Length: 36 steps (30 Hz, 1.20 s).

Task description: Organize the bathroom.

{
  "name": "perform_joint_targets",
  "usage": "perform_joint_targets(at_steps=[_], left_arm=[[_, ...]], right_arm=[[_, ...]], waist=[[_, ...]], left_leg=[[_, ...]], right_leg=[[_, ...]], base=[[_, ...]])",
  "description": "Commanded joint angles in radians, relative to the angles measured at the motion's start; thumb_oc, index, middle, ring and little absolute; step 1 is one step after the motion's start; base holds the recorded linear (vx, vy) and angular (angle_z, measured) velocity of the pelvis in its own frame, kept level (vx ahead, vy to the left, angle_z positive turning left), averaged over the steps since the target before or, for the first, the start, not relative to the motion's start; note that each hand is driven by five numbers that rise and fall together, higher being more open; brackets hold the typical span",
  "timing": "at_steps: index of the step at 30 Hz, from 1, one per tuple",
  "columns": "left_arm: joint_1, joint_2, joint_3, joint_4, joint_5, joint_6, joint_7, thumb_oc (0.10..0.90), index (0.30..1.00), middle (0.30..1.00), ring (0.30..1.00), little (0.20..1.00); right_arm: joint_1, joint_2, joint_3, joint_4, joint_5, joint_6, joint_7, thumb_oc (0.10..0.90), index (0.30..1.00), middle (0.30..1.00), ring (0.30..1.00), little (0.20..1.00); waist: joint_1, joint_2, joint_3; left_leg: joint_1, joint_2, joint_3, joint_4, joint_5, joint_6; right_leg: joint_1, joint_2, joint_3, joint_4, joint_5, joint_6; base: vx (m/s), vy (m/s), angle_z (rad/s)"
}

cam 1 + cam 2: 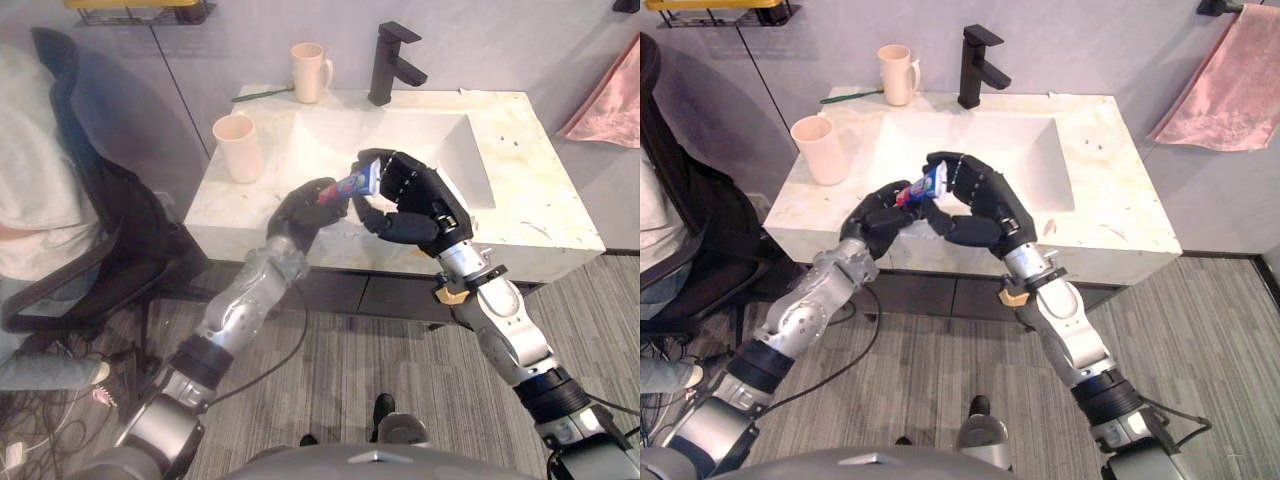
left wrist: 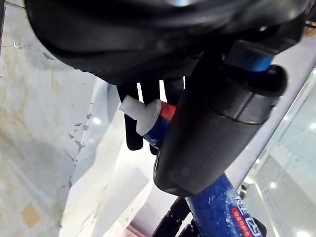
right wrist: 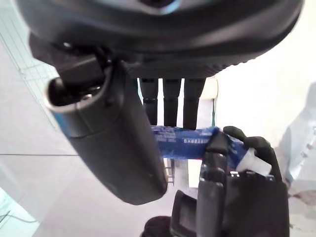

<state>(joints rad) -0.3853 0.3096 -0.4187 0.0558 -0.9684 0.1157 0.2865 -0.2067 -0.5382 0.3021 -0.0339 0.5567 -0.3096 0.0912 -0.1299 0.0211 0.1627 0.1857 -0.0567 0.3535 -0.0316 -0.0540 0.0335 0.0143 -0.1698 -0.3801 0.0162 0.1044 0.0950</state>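
Toothpaste tube point(image 1: 352, 183), one: blue with red band and white cap, held in the air above the front edge of the tabletop point(image 1: 520, 215), between both hands.

Left hand point(image 1: 305, 207), one: fingers curled round the capped end of the tube; the left wrist view shows the white cap standing out past the thumb.

Right hand point(image 1: 412, 200), one: fingers still open around the other end of the tube, thumb beneath; the right wrist view shows the tube body crossing between thumb and fingers. Only the left hand is clamped on the tube and the right is still closing around it, so this reads as a hand-over.

Risk, judged: if one hand lets go before the other grips firmly, the tube could fall onto the tabletop's front edge or past it to the floor. If both pull at once, the soft tube may twist or squeeze. A grip too near the cap could slip.

Sink basin point(image 1: 400, 135), one: sunk in the middle of the tabletop, just behind the hands.

Pink cup point(image 1: 238, 147), one: upright near the tabletop's left edge.

Pink mug point(image 1: 309, 72), one: with handle, upright at the back edge, left of the tap.

Toothbrush point(image 1: 262, 94), one: green, lying at the back edge beside the mug.

Black tap point(image 1: 392, 65), one: at the middle of the back edge.

Pink towel point(image 1: 1225, 85), one: hanging on the wall beyond the tabletop's right edge.
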Motion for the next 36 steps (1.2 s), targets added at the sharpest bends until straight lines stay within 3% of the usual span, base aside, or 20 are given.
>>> perform_joint_targets(at_steps=[1, 17, 18, 19, 22, 23, 24, 36], left_arm=[[-0.07, -0.032, 0.038, 0.001, -0.004, -0.081, -0.017, 0.4, 0.3, 0.3, 0.3, 0.3], [-0.06, -0.029, 0.073, 0.007, 0.036, -0.109, 0.05, 0.4, 0.3, 0.3, 0.3, 0.3], [-0.059, -0.028, 0.076, 0.008, 0.037, -0.111, 0.056, 0.438, 0.356, 0.356, 0.356, 0.356], [-0.058, -0.027, 0.083, 0.009, 0.048, -0.121, 0.077, 0.538, 0.507, 0.507, 0.507, 0.507], [-0.048, -0.023, 0.102, 0.002, 0.069, -0.128, 0.113, 0.587, 0.58, 0.58, 0.58, 0.58], [-0.045, -0.021, 0.107, -0.001, 0.076, -0.129, 0.121, 0.624, 0.636, 0.636, 0.636, 0.636], [-0.038, -0.021, 0.117, -0.01, 0.081, -0.123, 0.129, 0.8, 0.9, 0.9, 0.9, 0.9], [-0.02, -0.005, 0.173, -0.077, 0.18, -0.101, 0.194, 0.8, 0.9, 0.9, 0.9, 0.9]], right_arm=[[-0.072, 0.028, -0.03, -0.072, 0.003, -0.136, 0.031, 0.4, 0.3, 0.3, 0.3, 0.3], [-0.083, -0.005, -0.063, -0.072, -0.049, -0.167, 0.017, 0.4, 0.3, 0.3, 0.3, 0.3], [-0.09, -0.01, -0.064, -0.072, -0.052, -0.167, 0.012, 0.4, 0.3, 0.3, 0.3, 0.3], [-0.117, -0.027, -0.066, -0.076, -0.06, -0.166, -0.004, 0.4, 0.3, 0.3, 0.3, 0.3], [-0.175, -0.057, -0.076, -0.08, -0.064, -0.157, -0.032, 0.4, 0.3, 0.3, 0.3, 0.3], [-0.188, -0.064, -0.079, -0.081, -0.066, -0.156, -0.041, 0.4, 0.3, 0.3, 0.3, 0.3], [-0.217, -0.073, -0.085, -0.079, -0.08, -0.15, -0.06, 0.4, 0.3, 0.3, 0.3, 0.3], [-0.459, -0.165, -0.089, -0.035, -0.146, -0.133, -0.19, 0.4, 0.3, 0.3, 0.3, 0.3]], waist=[[-0.003, -0.033, -0.1], [-0.005, -0.036, -0.098], [-0.003, -0.037, -0.098], [0.003, -0.04, -0.097], [0.019, -0.045, -0.096], [0.024, -0.047, -0.096], [0.034, -0.05, -0.096], [0.101, -0.072, -0.099]], left_leg=[[-0.046, -0.004, 0.017, 0.049, -0.009, -0.022], [-0.043, -0.005, 0.017, 0.051, -0.014, -0.02], [-0.043, -0.005, 0.015, 0.051, -0.014, -0.021], [-0.043, -0.006, 0.012, 0.05, -0.015, -0.022], [-0.046, -0.007, 0.002, 0.053, -0.016, -0.025], [-0.047, -0.007, -0.001, 0.055, -0.017, -0.026], [-0.051, -0.007, -0.007, 0.058, -0.018, -0.027], [-0.061, -0.008, -0.041, 0.078, -0.033, -0.036]], right_leg=[[-0.04, -0.015, 0.02, 0.021, -0.032, 0.088], [-0.044, -0.016, 0.023, 0.024, -0.032, 0.088], [-0.043, -0.017, 0.022, 0.024, -0.033, 0.089], [-0.043, -0.018, 0.018, 0.026, -0.034, 0.089], [-0.039, -0.023, 0.01, 0.029, -0.036, 0.09], [-0.039, -0.024, 0.008, 0.031, -0.036, 0.09], [-0.038, -0.028, 0.005, 0.034, -0.038, 0.09], [-0.019, -0.06, -0.032, 0.05, -0.045, 0.089]], base=[[0.0, 0.0, 0.0], [0.0, 0.0, 0.0], [0.0, 0.0, 0.0], [0.0, 0.0, 0.0], [0.0, 0.0, 0.0], [0.0, 0.029, 0.04], [0.0, 0.025, 0.04], [0.0, 0.029, 0.07]])
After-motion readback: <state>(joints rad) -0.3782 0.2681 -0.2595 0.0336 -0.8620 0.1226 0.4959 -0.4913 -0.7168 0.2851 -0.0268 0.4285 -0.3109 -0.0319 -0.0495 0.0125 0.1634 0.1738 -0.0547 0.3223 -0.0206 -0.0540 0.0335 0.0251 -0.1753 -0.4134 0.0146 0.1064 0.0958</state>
